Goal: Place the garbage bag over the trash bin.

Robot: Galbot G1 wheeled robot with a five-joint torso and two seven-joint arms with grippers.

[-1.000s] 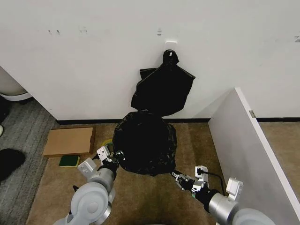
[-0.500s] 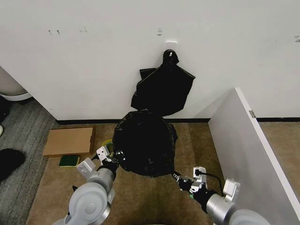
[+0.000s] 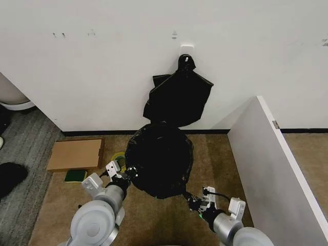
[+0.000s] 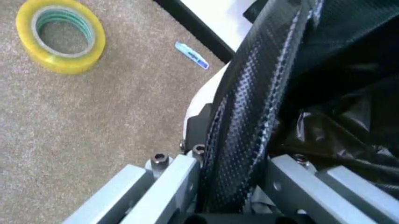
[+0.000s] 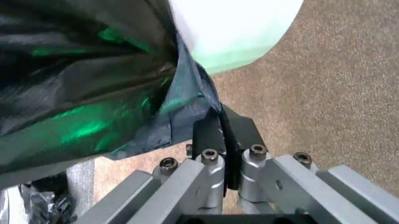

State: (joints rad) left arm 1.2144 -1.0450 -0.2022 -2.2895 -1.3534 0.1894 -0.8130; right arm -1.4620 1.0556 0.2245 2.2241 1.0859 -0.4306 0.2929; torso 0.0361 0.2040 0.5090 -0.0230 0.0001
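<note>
**Both grippers pinching the bag at the bin**

Your left gripper [image 3: 128,171] is clamped on the bag [image 3: 159,159], at the bag's left edge; in the left wrist view a taut fold of black film [image 4: 249,107] runs straight between the fingers [image 4: 171,179]. Your right gripper [image 3: 190,201] sits at the bag's lower right edge, fingers [image 5: 209,135] closed on a bag corner [image 5: 181,116]. The bag is draped over the bin and spans between your two grippers. Head view shows no bin surface, all black film. Bin wall [image 5: 234,28] shows bare just past the right fingers, bag edge beside it. Tape roll [image 4: 60,35] lies on the carpet beyond the left gripper, apart from the bag. Cardboard [image 3: 76,154] further out on the left.
</note>
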